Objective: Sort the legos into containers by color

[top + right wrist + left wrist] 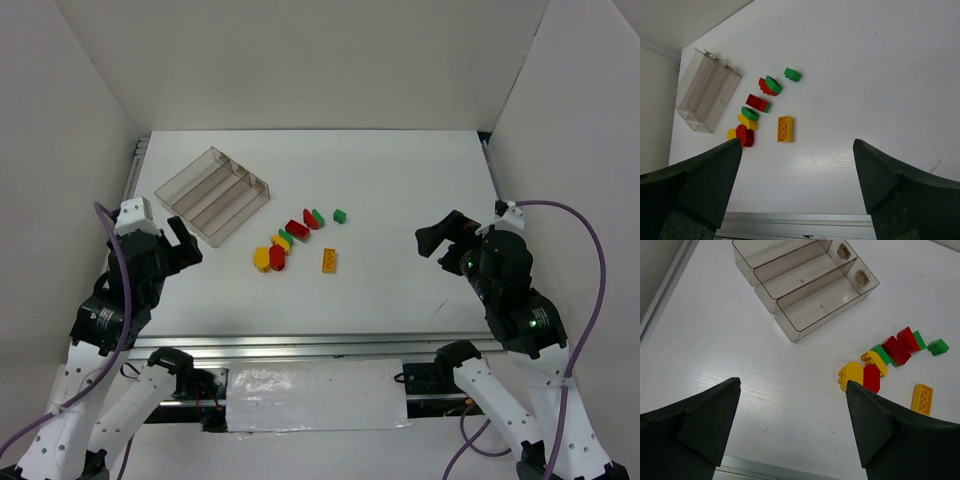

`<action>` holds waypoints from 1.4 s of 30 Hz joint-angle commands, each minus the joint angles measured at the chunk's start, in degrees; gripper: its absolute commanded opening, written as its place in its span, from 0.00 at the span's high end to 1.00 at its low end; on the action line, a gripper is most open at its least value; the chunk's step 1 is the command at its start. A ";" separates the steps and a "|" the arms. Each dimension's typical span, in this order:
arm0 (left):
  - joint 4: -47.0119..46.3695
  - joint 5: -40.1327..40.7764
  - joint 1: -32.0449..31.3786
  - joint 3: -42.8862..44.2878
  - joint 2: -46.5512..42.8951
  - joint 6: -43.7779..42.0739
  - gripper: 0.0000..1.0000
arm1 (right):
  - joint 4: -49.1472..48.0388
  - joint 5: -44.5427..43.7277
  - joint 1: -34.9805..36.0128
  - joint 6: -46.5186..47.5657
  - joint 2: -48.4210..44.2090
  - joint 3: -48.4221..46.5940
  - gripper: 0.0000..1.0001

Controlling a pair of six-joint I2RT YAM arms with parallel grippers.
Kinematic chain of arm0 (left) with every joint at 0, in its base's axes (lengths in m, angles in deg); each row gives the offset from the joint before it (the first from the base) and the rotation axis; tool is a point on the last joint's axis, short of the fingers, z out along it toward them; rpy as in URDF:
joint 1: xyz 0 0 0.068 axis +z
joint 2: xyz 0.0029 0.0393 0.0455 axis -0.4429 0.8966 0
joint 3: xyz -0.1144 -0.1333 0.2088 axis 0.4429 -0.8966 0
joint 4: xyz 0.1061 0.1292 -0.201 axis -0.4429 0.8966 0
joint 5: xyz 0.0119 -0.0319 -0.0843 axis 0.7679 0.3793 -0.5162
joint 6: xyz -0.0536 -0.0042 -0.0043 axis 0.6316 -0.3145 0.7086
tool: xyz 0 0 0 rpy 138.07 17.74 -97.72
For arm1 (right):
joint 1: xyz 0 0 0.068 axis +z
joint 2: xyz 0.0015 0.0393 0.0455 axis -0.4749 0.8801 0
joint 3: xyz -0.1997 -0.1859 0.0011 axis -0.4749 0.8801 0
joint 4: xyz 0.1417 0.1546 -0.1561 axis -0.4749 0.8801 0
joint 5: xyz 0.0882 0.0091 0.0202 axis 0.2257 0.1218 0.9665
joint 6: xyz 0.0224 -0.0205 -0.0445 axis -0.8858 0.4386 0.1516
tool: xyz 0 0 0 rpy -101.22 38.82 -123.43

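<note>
Legos (pixel 296 240) loose beside the tray (pixel 213 194)

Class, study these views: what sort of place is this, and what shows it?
Probably a robotics lab bench: left arm and right arm mounted at a white table, white walls boxing it in, only a divided tray and toy bricks out.

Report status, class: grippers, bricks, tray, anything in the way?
Left gripper open, empty. Right gripper open, empty. Bricks clustered beside tray, all three compartments empty. Nothing between bricks and tray.
</note>
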 commanded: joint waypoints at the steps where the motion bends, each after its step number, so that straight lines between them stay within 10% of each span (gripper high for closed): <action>1: -2.81 -1.02 0.21 -0.35 -0.42 -0.12 0.01 | 0.51 -0.61 0.25 0.31 0.63 -2.73 0.01; 12: -3.78 -3.48 0.30 -0.78 -0.68 -0.82 0.01 | -8.54 7.66 2.71 -1.97 9.04 2.98 0.00; 20: -4.66 -7.52 0.48 -1.14 0.98 -1.97 0.00 | -9.52 -11.39 27.03 -8.91 46.03 -10.68 0.00; 28: -4.66 -7.78 0.21 -1.23 1.34 -1.97 0.01 | -7.75 -15.20 29.43 -10.33 71.26 -23.55 0.09; 42: -4.92 -8.93 0.04 -1.31 0.99 -2.32 0.00 | -11.88 -12.30 28.82 -10.59 77.36 -19.78 0.30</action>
